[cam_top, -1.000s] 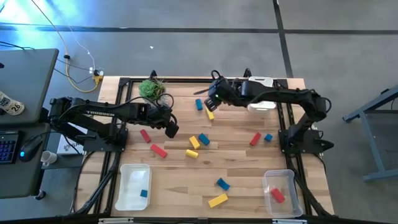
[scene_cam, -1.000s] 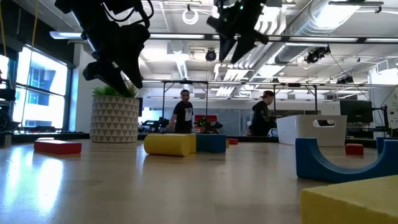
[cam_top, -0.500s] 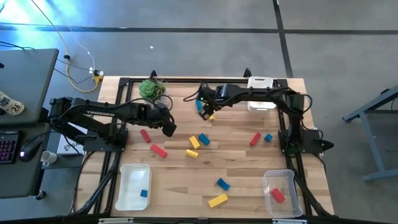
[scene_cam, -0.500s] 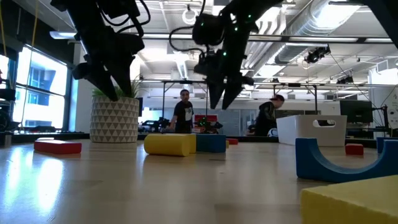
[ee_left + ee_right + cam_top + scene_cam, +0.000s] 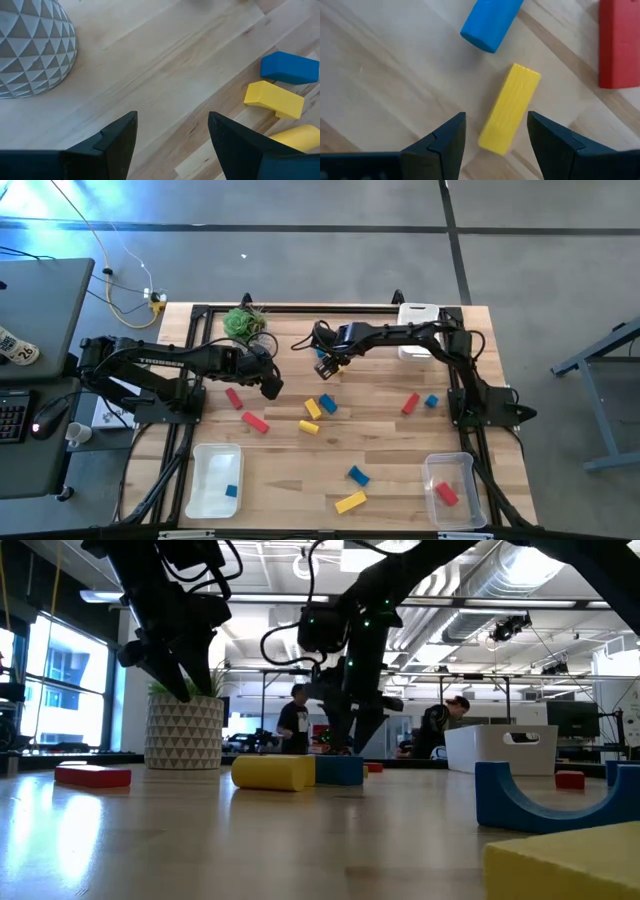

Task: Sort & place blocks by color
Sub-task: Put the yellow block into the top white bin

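Taking the potted plant (image 5: pixel 241 321) as the marker: the left gripper (image 5: pixel 272 387) hangs just in front of it over bare wood, fingers apart and empty (it looks to be waiting). To the plant's right, the right gripper (image 5: pixel 496 131) is poised with its jaws spread either side of a yellow bar (image 5: pixel 510 108), a matte, square-edged block lying flat beside a blue cylinder (image 5: pixel 491 23). The pick seems under way; next it should drop lower and close across the bar's narrow sides.

Blocks (image 5: pixel 311 409) — red, blue, yellow — scattered flat.
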